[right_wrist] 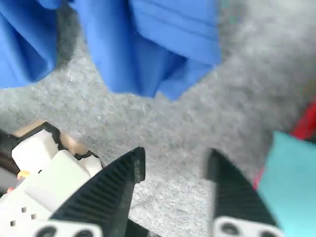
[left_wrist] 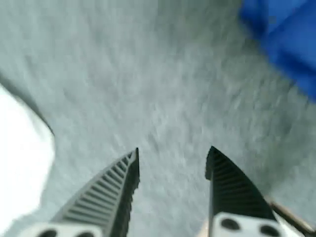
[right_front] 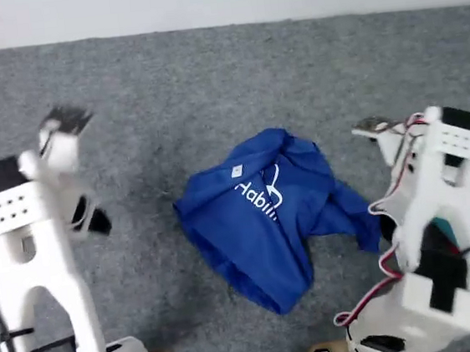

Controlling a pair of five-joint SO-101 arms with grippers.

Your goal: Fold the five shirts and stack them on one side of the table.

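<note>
shirt (right_front: 264, 215): blue, rumpled and unfolded, at the middle of the table (right_front: 125, 87), a little toward its right edge.
left gripper (left_wrist: 174, 149): jaws apart, empty, over bare table near the left edge, well apart from the shirt.
right gripper (right_wrist: 176, 152): jaws apart, empty, near the shirt's right side, not touching it.
right edge: teal cloth (right_wrist: 291, 187) and red cloth (right_wrist: 303, 126); folded or not, cannot tell.
done: judged little; no fold in this shirt, no neat stack seen.
left: flatten, fold, stack it; then the others.
</note>
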